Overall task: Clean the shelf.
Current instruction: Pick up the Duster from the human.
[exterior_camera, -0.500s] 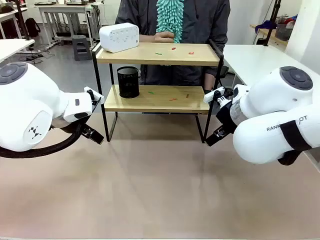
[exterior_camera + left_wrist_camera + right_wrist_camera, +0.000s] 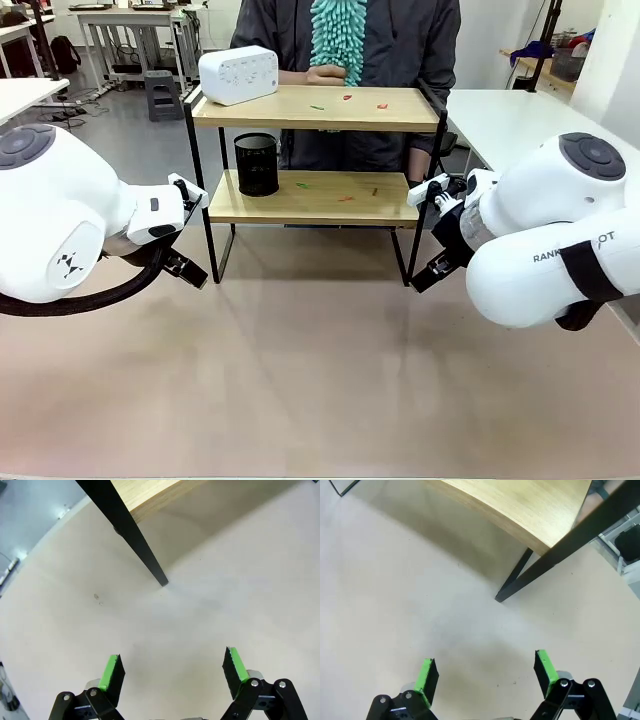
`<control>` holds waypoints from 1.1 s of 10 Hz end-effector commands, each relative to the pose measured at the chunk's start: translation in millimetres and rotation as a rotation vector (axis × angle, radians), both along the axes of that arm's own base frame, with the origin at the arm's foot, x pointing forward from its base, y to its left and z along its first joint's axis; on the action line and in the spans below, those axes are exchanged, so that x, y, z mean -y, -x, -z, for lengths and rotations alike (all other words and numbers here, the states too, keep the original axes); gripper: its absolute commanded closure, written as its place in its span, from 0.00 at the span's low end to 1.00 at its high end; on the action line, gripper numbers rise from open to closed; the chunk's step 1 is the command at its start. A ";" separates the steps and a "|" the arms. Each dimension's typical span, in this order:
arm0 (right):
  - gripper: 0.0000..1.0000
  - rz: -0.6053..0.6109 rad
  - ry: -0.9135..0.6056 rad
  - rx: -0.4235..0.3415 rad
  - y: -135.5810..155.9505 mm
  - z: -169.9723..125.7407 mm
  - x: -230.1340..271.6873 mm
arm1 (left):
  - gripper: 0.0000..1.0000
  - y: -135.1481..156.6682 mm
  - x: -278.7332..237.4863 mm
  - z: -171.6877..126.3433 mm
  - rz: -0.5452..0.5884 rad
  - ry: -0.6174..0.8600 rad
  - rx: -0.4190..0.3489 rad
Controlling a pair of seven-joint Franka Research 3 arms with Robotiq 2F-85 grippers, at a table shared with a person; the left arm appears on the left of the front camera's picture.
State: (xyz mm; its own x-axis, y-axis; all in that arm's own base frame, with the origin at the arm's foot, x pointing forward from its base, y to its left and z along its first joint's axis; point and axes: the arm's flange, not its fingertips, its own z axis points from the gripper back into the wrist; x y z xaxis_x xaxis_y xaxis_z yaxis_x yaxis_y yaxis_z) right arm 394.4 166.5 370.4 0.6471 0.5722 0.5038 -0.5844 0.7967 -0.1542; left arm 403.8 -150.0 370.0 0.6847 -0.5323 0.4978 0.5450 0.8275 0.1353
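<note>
Hanging wide apart with nothing between them, the left fingers (image 2: 111, 672) hover over bare desk (image 2: 210, 610), green pads facing each other. Just ahead of them stands one black leg (image 2: 137, 545) of the shelf. Same story on the other side: the right fingers (image 2: 426, 676) are spread just as far and hold nothing, with another leg (image 2: 560, 555) planted near them and the corner of the lower board above it.

Pull back to the front view and both arms sit low, flanking the shelf (image 2: 310, 122), which stands mid-desk toward the person's side. And what has changed in the last half second? Practically nothing: neither arm has shifted, the fingers are as open as they were, and every item is where it was.

The white box (image 2: 238, 74) sits at the left end of the top board, with the black mesh cup (image 2: 257, 164) on the lower board below it. Red and green scraps (image 2: 347, 97) dot the top board, and more lie on the lower one. Behind the shelf the person holds a teal duster (image 2: 338, 35) upright, hand (image 2: 325, 73) just above the top board.

My read: cleaning hasn't started. The scraps are untouched, and the box and cup probably need lifting clear first.
</note>
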 end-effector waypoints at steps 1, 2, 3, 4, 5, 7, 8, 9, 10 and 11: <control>0.00 0.000 0.000 0.000 0.0 0.0 0.0 | 0.00 0.1 0.2 -0.1 0.001 0.000 0.000; 0.00 0.000 0.000 0.000 0.0 0.0 0.0 | 0.00 0.1 0.2 -0.1 0.001 0.000 0.000; 0.00 0.000 0.000 0.000 0.0 0.0 0.0 | 0.00 0.1 0.2 -0.1 0.001 0.000 0.000; 0.00 0.000 0.000 0.000 0.0 0.0 0.0 | 0.00 0.0 0.0 0.0 0.000 0.000 0.000; 0.00 0.003 -0.162 -0.090 7.6 -44.5 13.1 | 0.00 17.9 1.0 -32.3 0.159 0.110 -0.061; 0.00 0.251 -0.415 -0.181 41.2 -151.6 73.8 | 0.00 58.2 -41.7 -113.4 0.298 0.274 -0.168; 0.00 0.295 -0.603 -0.220 59.2 -185.4 113.4 | 0.00 66.2 -73.1 -138.1 0.251 0.331 -0.164; 0.00 0.308 -0.743 -0.220 74.1 -201.0 156.1 | 0.00 72.6 -108.5 -156.7 0.206 0.472 -0.164; 0.00 0.369 -0.895 -0.237 80.3 -198.2 210.2 | 0.00 70.8 -161.1 -168.3 0.146 0.672 -0.112; 0.00 0.441 -1.049 -0.249 82.2 -178.1 256.6 | 0.00 65.2 -207.0 -161.6 0.075 0.806 -0.032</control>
State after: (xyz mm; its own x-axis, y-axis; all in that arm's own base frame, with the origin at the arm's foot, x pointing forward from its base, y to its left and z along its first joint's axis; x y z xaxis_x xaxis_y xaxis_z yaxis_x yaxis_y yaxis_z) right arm 292.5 -59.1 583.3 0.8539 -0.1908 0.4843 -0.2383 0.6838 0.6896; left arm 314.1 23.6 548.4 0.6780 -0.2319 0.6976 0.6542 0.6231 -0.4287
